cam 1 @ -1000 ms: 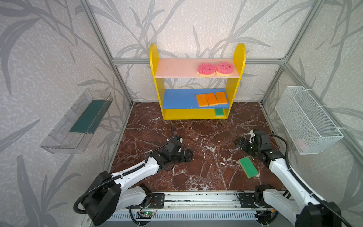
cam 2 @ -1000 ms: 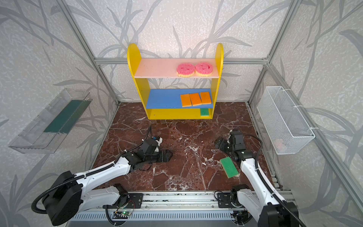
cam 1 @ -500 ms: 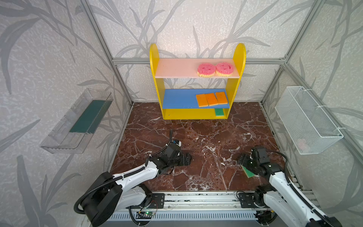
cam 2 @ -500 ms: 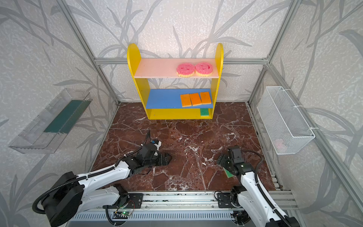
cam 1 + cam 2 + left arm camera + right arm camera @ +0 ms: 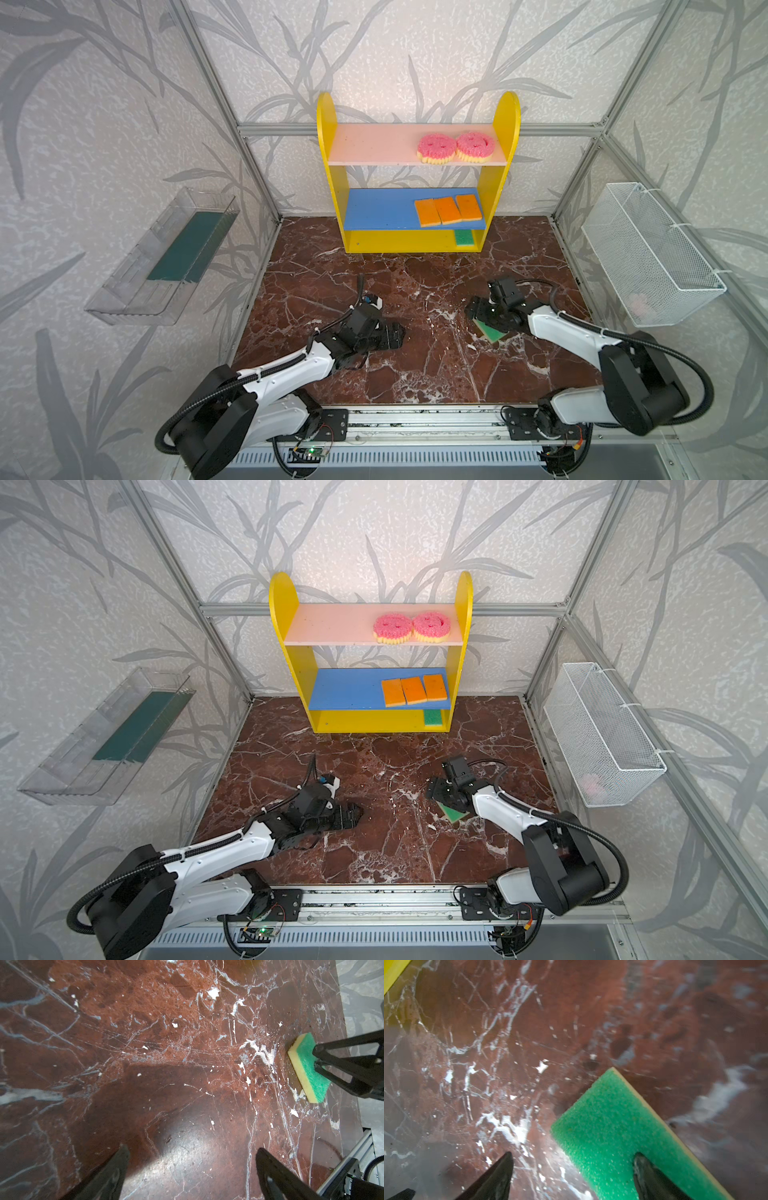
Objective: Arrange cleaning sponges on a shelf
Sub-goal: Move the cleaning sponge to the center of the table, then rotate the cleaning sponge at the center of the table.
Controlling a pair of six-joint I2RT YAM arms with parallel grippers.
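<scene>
A: Item one, the shelf (image 5: pixel 328 174)?
B: Far centre, against the back wall. Pink upper board: two pink smiley sponges (image 5: pixel 435 147), side by side at the right end. Blue middle board: three orange sponges (image 5: pixel 448 210), a close-set row at the right end. Yellow base: one shelved green sponge (image 5: pixel 464 238), lying flat in the right corner.

A: Anything off the shelf?
B: One entry. Loose green sponge (image 5: pixel 492 331), green face up, yellow layer showing along its edge. It lies flat on the marble floor (image 5: pixel 415 282), near right, well apart from the shelf.

A: Right gripper (image 5: pixel 572 1155)?
B: Jaws spread, grasping nothing. In the right wrist view one fingertip (image 5: pixel 643 1165) is over the loose green sponge's top and its partner is over bare marble. Whether that tip touches the foam cannot be told.

A: Left gripper (image 5: pixel 191 1147)?
B: Released, jaws wide, low over bare marble, near centre-left, well apart from the loose green sponge.

A: Fixtures?
B: Clear tray (image 5: pixel 166 257) with dark green liner on the left wall. White wire basket (image 5: pixel 648 257) on the right wall.
</scene>
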